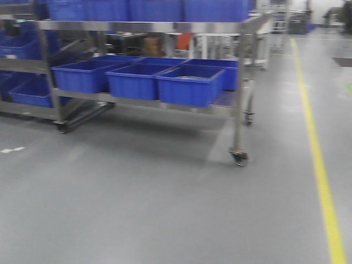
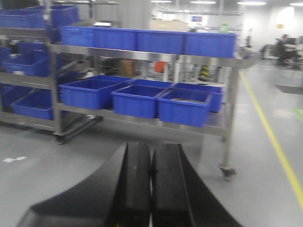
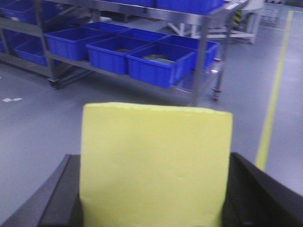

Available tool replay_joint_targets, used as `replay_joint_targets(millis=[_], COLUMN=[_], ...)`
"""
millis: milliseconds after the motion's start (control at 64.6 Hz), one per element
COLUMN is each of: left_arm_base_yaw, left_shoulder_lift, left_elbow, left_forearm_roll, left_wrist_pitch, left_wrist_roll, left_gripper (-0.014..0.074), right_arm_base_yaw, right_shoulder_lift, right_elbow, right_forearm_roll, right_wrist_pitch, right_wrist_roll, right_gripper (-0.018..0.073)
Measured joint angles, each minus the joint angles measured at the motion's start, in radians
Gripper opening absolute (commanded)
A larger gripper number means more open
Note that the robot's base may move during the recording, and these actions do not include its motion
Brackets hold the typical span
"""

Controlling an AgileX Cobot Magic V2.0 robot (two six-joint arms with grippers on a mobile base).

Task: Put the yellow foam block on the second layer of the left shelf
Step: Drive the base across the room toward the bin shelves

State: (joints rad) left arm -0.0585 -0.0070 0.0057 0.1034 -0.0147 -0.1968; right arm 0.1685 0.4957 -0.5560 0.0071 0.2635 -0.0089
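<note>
Item: yellow foam block (image 3: 154,165), pinched in the right pincer (image 3: 155,191), shown in the right wrist view only. Also: left pincer (image 2: 151,182), pressed together. Front view: steel shelf cart (image 1: 154,26), blue bins (image 1: 190,85), yellow floor line (image 1: 320,165).

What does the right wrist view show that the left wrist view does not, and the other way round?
Only the right wrist view: the yellow block, held in the right tool and filling the lower frame. Only the left wrist view: the left tool, shut, the top bins as a full row, and ceiling lights. Both: the steel cart with blue bins on its lower shelf, the grey floor and the yellow line.
</note>
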Motion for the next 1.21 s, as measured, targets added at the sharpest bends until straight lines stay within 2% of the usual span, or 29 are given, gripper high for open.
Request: replay_joint_targets(millis=[1207], left_arm_base_yaw=[0.000], left_shoulder_lift=[0.000], left_elbow=[0.000], left_forearm_roll=[0.000], left_wrist_pitch=[0.000], left_wrist_roll=[0.000], left_gripper=[0.0136], right_arm_base_yaw=[0.000], right_shoulder_lift=[0.000], right_elbow=[0.000], right_forearm_roll=[0.000], right_wrist_pitch=[0.000], right_wrist_roll=[0.000], right_gripper=[0.0393])
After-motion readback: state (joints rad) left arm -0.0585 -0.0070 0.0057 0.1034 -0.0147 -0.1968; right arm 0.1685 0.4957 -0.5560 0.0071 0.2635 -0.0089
